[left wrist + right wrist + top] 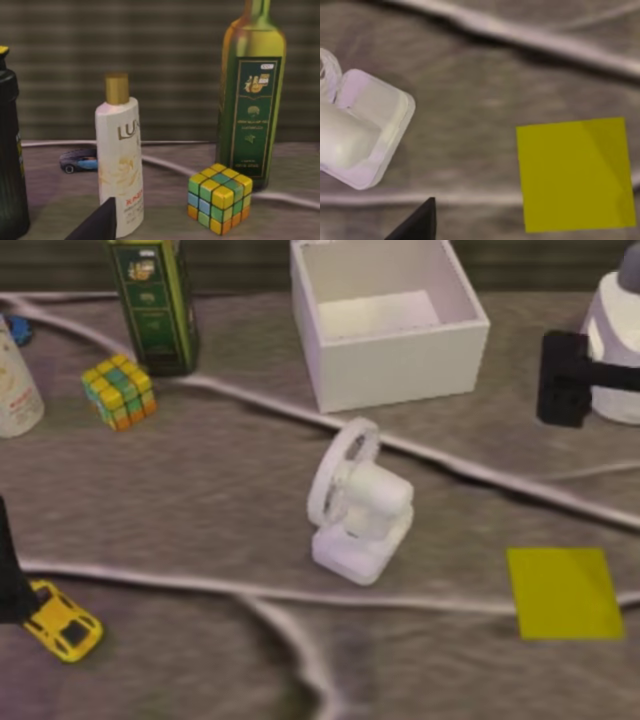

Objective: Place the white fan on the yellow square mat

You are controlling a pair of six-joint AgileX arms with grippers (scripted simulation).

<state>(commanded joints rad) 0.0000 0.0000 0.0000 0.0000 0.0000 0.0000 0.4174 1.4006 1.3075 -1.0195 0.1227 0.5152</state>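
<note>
The white fan [358, 505] stands upright near the middle of the counter [200, 500], free of any grip, its ring guard turned toward the top view's upper left. The yellow square mat [563, 592] lies flat and bare, well apart from the fan toward the top view's right. So the task has not begun in any visible way: the fan is not yet lifted.

The right arm looks the likelier worker, since its wrist view takes in both the fan's blocky base [367, 135] and the mat [575, 175]. Only a dark tip of the right gripper [417, 225] shows there, so I cannot tell whether its fingers are open or closed. The left gripper [100, 225] is equally hidden apart from one dark tip, its fingers' state unknowable, and it hangs over by the white lotion bottle [120, 165], the puzzle cube [220, 197] and the green bottle [252, 100].

The risks I judge from here: the fan is top-heavy, with a thin ring and a rounded motor body, so an off-centre pinch could tip it or let it swing. A tilted release could leave the base overhanging the mat's edge, as the mat is barely wider than the base. The large white box [385, 320] stands just behind the fan.
</note>
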